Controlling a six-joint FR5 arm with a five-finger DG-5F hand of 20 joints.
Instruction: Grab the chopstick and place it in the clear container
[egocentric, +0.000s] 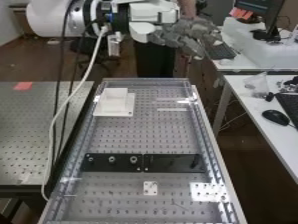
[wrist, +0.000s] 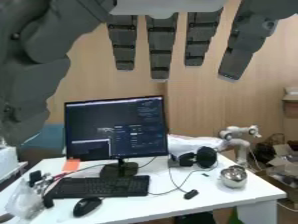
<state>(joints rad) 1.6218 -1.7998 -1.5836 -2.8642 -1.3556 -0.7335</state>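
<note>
I have the dark grey hand (egocentric: 178, 38) up at the end of the white arm (egocentric: 53, 17), above and beyond the far end of the perforated metal worktop (egocentric: 143, 132). The fingers (wrist: 159, 47) are straight and spread, with nothing pinched between them. Below, a white square block on a thin white base (egocentric: 114, 103) sits at the worktop's far end, and two black plates (egocentric: 110, 162) lie side by side, nearer. I cannot tell where the chopstick is, nor pick out the clear container with any certainty. With the fingers empty, I judge I'm at the very start: finding, gripping, carrying and releasing all look left to do — though I can't rule out a finished placement.
</note>
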